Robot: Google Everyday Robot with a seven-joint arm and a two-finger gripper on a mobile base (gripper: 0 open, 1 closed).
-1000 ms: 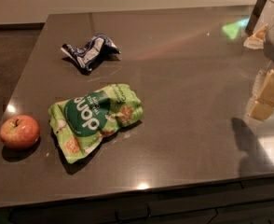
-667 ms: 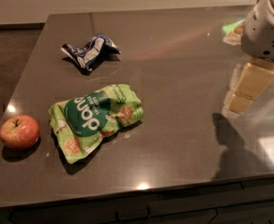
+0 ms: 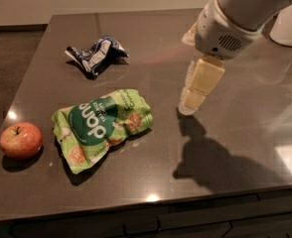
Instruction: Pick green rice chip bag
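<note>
The green rice chip bag (image 3: 104,125) lies flat on the dark table (image 3: 235,133), left of centre. It is light green and glossy, with a dark green circle bearing white letters and pictures of orange-brown chips. My gripper (image 3: 190,102) hangs from the white arm that reaches in from the upper right. It points down over the table, to the right of the bag and clear of it, holding nothing that shows.
A red apple (image 3: 21,140) sits near the table's left edge, left of the bag. A crumpled dark blue and white wrapper (image 3: 96,53) lies behind the bag. A white object (image 3: 290,26) stands at the far right back. The table's front edge runs along the bottom.
My arm and gripper have moved left from the table's right edge toward the middle, closer to the bag. The bag, apple and wrapper have not moved.
</note>
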